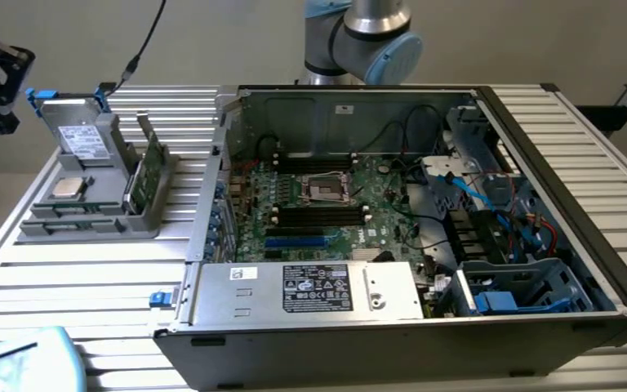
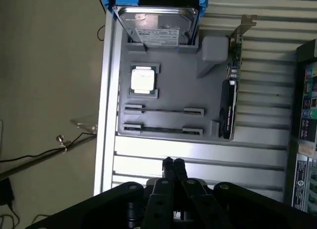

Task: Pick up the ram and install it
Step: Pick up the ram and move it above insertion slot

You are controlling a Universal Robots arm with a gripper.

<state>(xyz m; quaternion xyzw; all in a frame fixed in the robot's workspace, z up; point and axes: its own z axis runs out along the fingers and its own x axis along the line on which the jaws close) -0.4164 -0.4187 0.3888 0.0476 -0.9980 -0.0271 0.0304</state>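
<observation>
The approach is in hand: the gripper (image 2: 173, 165) is held closed and empty near the tray (image 2: 168, 90). The ram (image 2: 163, 130) is seen untouched there. Opened jaws are likely needed.

No legible text; print on power supply label (image 1: 317, 287) and drive label (image 2: 157, 36) too small.

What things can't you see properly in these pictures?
- The ram: the wrist view sees it edge-on in the grey holder, so its chips and label are hidden.
- The drive: in the wrist view, the label print is too small to read, and its far end is cut off by the picture edge.
- The robot arm: in the exterior view, cut off by the top edge.
- The case floor: in the exterior view, partly covered by the silver power box.
</observation>
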